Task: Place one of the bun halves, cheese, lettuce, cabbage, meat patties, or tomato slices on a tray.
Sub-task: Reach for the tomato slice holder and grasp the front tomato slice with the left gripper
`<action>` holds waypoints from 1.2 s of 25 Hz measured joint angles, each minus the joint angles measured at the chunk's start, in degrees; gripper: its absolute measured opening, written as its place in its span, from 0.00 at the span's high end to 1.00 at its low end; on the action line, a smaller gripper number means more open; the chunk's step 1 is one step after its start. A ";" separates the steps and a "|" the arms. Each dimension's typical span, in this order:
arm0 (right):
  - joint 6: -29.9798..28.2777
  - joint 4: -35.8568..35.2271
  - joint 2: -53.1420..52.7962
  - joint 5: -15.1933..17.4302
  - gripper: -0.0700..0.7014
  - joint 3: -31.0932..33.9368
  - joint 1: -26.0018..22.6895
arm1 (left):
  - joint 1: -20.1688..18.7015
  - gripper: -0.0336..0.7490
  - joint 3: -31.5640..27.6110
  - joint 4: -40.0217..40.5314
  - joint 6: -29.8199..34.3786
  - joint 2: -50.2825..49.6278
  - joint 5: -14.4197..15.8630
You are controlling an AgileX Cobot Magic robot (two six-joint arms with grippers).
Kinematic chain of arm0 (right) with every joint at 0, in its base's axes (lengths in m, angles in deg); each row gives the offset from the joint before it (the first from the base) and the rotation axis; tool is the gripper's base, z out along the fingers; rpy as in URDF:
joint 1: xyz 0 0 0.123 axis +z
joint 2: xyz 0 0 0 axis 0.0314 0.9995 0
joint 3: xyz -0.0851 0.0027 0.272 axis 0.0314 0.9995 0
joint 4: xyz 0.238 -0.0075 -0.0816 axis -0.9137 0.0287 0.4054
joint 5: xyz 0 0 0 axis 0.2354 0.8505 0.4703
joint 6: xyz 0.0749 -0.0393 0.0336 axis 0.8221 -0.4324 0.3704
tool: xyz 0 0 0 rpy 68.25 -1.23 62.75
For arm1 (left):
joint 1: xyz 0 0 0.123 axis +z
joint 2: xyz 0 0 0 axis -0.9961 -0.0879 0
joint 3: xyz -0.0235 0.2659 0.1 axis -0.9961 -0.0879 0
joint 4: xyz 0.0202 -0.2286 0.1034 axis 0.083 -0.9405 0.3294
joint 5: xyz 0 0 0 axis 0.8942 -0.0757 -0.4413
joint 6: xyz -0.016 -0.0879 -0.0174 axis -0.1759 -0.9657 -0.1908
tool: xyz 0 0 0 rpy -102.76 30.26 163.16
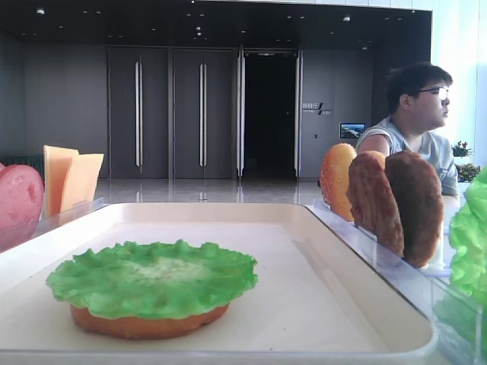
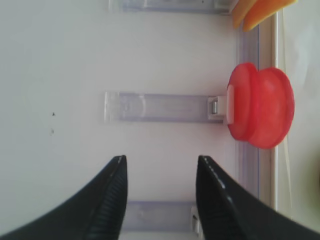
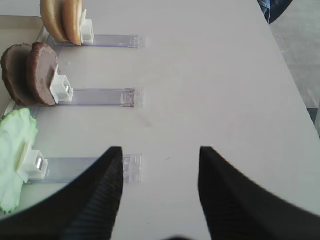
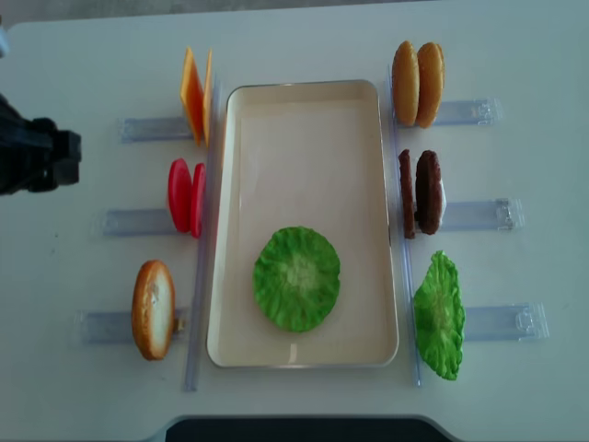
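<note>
In the cream tray (image 4: 304, 120) a green lettuce leaf (image 4: 296, 278) lies on a flat orange bun half (image 1: 144, 323). My left gripper (image 2: 161, 165) is open and empty over the table, beside the rack that holds two red tomato slices (image 2: 260, 107); cheese (image 2: 257, 7) shows at the top edge. My left arm (image 4: 32, 157) sits far left of the tray. My right gripper (image 3: 160, 155) is open and empty over bare table, right of racks with bun halves (image 3: 62, 20), meat patties (image 3: 30, 75) and another lettuce leaf (image 3: 15, 155).
Clear plastic racks (image 4: 138, 221) flank both long sides of the tray. A domed bun half (image 4: 153, 308) stands at the lower left. A person (image 1: 418, 114) sits behind the table at the right. Bare table (image 3: 215, 75) lies right of the racks.
</note>
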 joint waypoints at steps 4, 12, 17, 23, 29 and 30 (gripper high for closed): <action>0.00 -0.05 0.00 0.00 0.48 0.00 0.00 | 0.00 0.52 4.21 -1.43 0.00 -7.96 -2.23; 0.00 -0.05 0.00 0.00 0.48 0.00 0.00 | 0.00 0.52 8.00 -2.68 0.00 -16.11 -3.79; 0.00 -0.05 0.00 0.00 0.48 0.00 0.00 | -3.43 0.52 8.06 -1.37 -1.08 -16.16 -3.84; 0.00 -0.05 0.00 0.00 0.48 0.00 0.00 | -15.55 0.52 8.06 1.37 -10.33 -16.16 -4.30; 0.00 -0.06 0.00 0.00 0.48 0.00 0.00 | -22.40 0.52 8.06 1.47 -16.33 -16.16 -4.83; 0.00 -0.06 0.00 0.00 0.48 0.00 0.00 | -22.66 0.52 8.06 1.54 -17.00 -16.16 -4.95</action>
